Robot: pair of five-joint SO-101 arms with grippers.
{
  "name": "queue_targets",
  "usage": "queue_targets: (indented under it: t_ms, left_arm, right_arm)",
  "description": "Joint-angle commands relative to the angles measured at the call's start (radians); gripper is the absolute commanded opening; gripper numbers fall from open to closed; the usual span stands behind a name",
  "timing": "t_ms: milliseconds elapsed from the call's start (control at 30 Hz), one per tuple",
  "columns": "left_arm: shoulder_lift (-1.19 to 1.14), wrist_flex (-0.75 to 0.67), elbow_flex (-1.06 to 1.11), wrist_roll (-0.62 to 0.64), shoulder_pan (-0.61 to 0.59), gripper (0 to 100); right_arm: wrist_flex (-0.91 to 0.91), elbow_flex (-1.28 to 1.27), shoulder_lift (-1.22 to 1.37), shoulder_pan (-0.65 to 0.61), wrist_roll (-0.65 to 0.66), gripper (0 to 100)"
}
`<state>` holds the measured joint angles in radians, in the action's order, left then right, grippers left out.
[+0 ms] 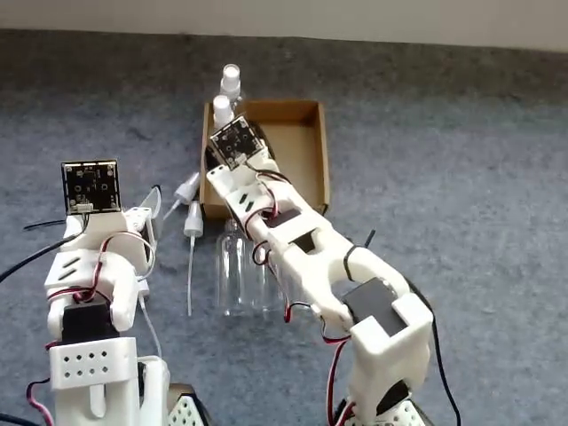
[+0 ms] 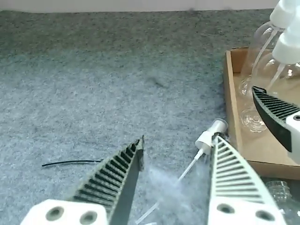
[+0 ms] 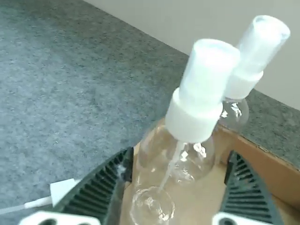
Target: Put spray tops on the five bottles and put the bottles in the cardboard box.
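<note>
Boxing isn't done yet; right gripper (image 3: 178,161) and left gripper (image 2: 178,140) are open. A white spray top (image 1: 188,186), eight o'clock of the brown cardboard box (image 1: 297,151), must be gripped.

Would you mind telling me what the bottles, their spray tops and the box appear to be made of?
The bottles: clear and glossy, probably plastic; the box shows through them. The spray tops: opaque white, smooth, likely plastic. The box: brown, matte cardboard, judging by its thin flat walls.
</note>
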<state>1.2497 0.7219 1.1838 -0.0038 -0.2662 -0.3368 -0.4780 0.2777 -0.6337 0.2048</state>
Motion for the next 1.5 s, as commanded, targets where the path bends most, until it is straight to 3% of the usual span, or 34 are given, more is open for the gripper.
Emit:
queue_targets:
  t_ms: [0, 200, 433, 733, 967, 1067, 1167, 1333, 1467]
  left_arm:
    - [-0.001, -0.021, -0.008, 0.011, -0.004, 21]
    - [-0.001, -0.021, -0.008, 0.011, -0.004, 21]
    - [-0.001, -0.021, -0.007, 0.011, -0.004, 21]
    - [-0.001, -0.02, -0.007, 0.011, -0.005, 21]
    - [-0.001, -0.018, -0.005, 0.012, -0.005, 21]
    - [-0.001, -0.018, -0.005, 0.012, -0.005, 21]
    - [-0.001, -0.017, -0.005, 0.012, -0.004, 21]
    - [-0.001, -0.021, 0.01, 0.012, 0.018, 21]
    - [-0.001, -0.021, 0.013, 0.012, 0.041, 21]
  right_arm:
    - [0.004, 0.059, -0.027, -0.004, 0.012, 25.3]
    - [0.015, 0.048, -0.137, -0.002, 0.012, 25.3]
    - [0.326, 0.035, -0.403, -0.007, 0.012, 25.3]
    - [0.964, 0.042, -0.714, 0.018, 0.015, 25.3]
    - [1.368, 0.01, -0.889, 0.183, 0.015, 25.3]
    - [1.411, -0.074, -0.931, 0.242, 0.012, 25.3]
    - [1.331, -0.216, -0.938, 0.243, 0.011, 25.3]
    - [1.106, -0.394, -0.937, 0.243, -0.203, 25.3]
    - [1.098, -0.458, -0.937, 0.242, -0.224, 25.3]
